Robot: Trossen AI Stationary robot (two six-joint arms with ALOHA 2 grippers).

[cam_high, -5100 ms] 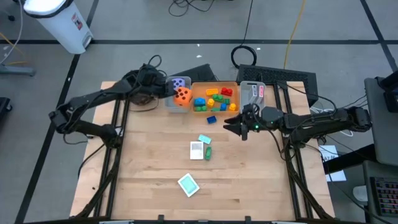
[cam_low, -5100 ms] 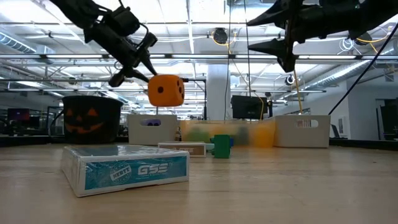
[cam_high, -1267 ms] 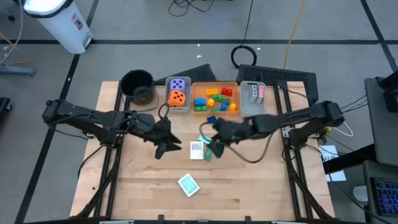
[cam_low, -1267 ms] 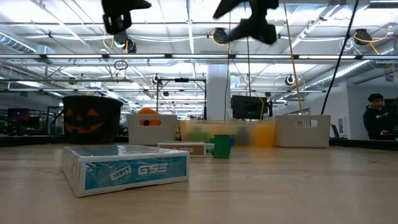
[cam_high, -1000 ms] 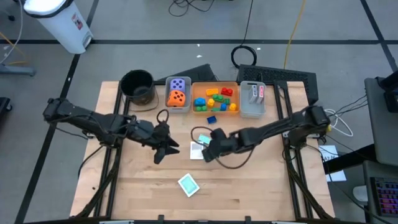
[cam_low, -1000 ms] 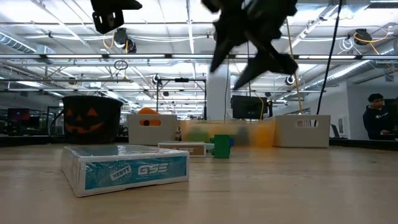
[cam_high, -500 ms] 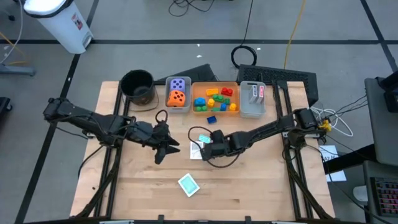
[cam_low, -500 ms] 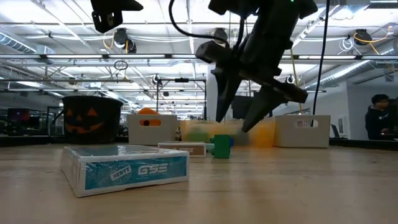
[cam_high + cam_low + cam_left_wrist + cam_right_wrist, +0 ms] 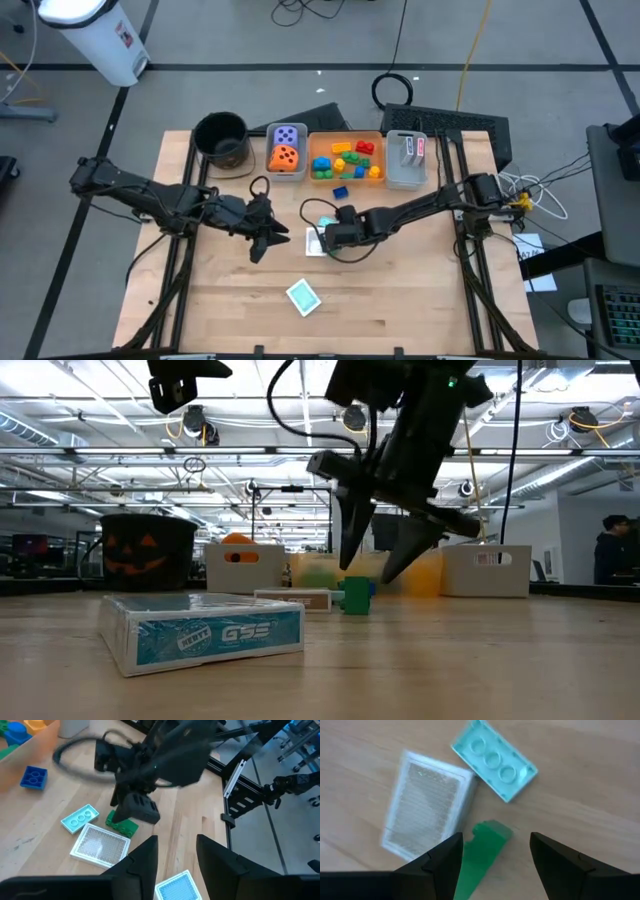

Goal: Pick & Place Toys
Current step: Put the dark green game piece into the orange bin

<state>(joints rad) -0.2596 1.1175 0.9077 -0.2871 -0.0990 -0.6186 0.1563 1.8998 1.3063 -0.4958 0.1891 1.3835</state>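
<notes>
The right gripper [image 9: 492, 852] hangs open right over the green brick [image 9: 482, 851], which lies near the middle of the wooden table [image 9: 400, 290]. The white card [image 9: 427, 810] touches the brick at nine o'clock, so a finger could bump it (or squeeze both). The left gripper [image 9: 172, 857], fingers apart and holding nothing, waits nearby. Past the table is a big bright room.
</notes>
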